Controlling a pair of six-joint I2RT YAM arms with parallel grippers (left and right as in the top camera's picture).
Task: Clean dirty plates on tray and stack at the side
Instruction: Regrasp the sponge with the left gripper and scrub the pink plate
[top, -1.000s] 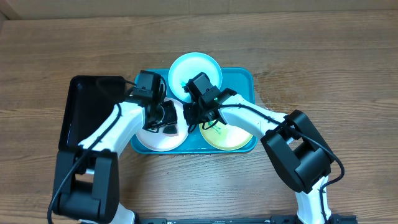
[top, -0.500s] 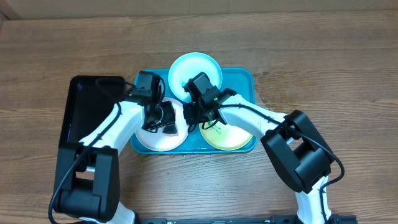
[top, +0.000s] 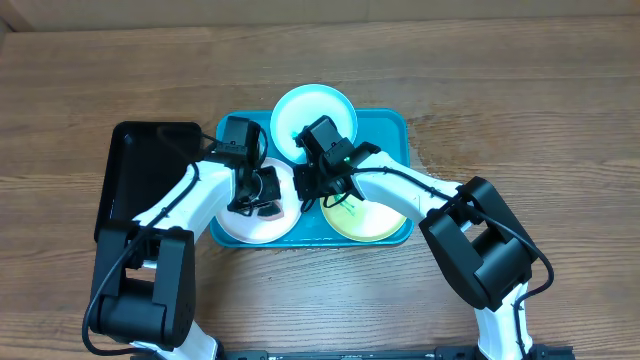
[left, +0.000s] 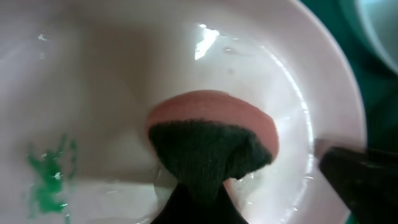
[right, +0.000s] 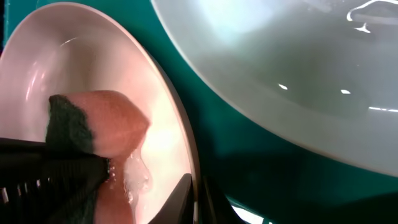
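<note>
A sponge (left: 211, 143) is being gripped by the left tool (top: 258, 192) against the white plate (left: 124, 74) on the tray (top: 390, 130); this plate's rim is being pinched by the right tool (right: 196, 196).

1. A wooden table (top: 520, 90) fills almost the whole overhead view, spreading out on every side of the left claw (top: 264, 193) and the right claw (top: 307, 186).
2. Its brown top shows grain running left to right, with darker streaks.
3. A small dark patch (top: 425, 150) marks the wood to the right of the right claw.
4. Far beyond both claws, a pale tan strip (top: 320, 8) borders the table; whether it is wall or floor cannot be told.
5. The light is soft and even.
</note>
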